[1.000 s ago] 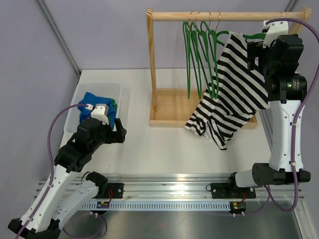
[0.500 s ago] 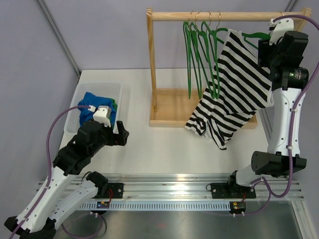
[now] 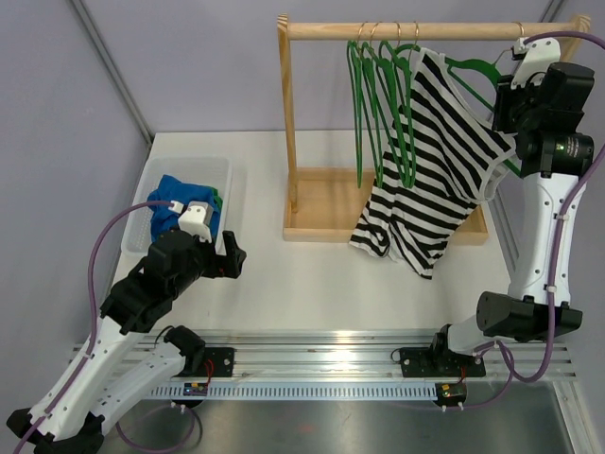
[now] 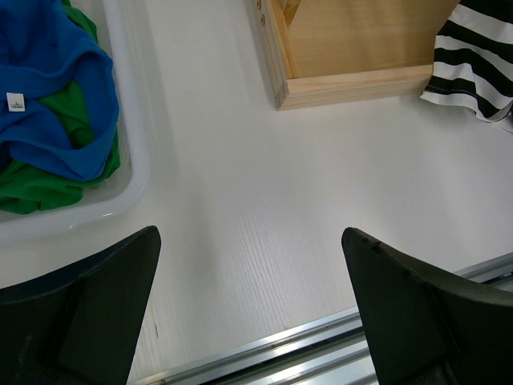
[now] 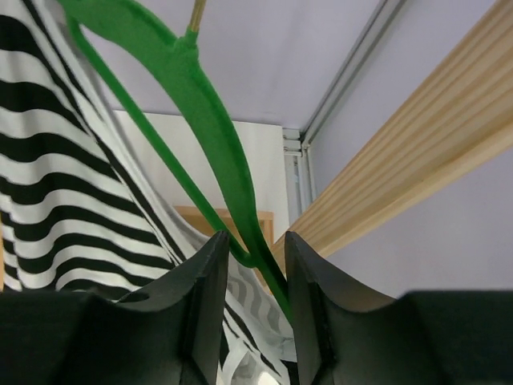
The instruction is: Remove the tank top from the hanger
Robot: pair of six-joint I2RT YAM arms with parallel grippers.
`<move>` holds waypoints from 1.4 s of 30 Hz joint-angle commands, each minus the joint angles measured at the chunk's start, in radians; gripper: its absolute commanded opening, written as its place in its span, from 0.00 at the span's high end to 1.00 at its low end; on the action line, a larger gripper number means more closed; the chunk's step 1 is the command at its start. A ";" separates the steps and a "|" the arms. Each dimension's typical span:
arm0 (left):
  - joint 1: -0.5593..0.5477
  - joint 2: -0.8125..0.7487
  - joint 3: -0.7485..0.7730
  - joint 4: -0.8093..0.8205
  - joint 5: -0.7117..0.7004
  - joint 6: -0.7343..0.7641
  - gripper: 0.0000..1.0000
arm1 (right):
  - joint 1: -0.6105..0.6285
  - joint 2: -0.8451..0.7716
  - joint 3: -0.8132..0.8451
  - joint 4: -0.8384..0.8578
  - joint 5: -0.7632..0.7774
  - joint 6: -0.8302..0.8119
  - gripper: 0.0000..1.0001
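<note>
A black-and-white striped tank top (image 3: 435,161) hangs on a green hanger (image 3: 473,68) at the right end of the wooden rail (image 3: 406,30). The right gripper (image 5: 255,241) is up beside that rail, closing on the hanger's (image 5: 208,120) right end, where its upper arm and thin lower bar meet. Striped cloth (image 5: 72,184) drapes just left of and below the fingers. My left gripper (image 3: 232,255) hovers well above the table, open and holding nothing (image 4: 250,234); the tank top's hem (image 4: 477,64) shows at the far right of its view.
Several bare green hangers (image 3: 378,104) hang left of the tank top. The rack's wooden base (image 3: 321,203) sits under them. A clear bin (image 3: 227,180) at the left holds blue and green clothes (image 3: 184,194), close to the left gripper.
The right gripper's jaws narrowed from wide open onto the hanger. The right wrist sank and shifted right, the hanger tilted, and the tank top swung slightly left. The left arm stayed put.
</note>
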 commanded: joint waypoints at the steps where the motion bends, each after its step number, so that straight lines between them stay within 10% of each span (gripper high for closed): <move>1: -0.005 -0.003 0.010 0.016 -0.014 -0.009 0.01 | -0.001 -0.052 -0.009 -0.028 -0.075 0.045 0.59; 42: -0.007 0.040 0.013 0.018 -0.001 -0.005 0.01 | -0.001 -0.007 0.080 -0.071 -0.208 0.173 0.82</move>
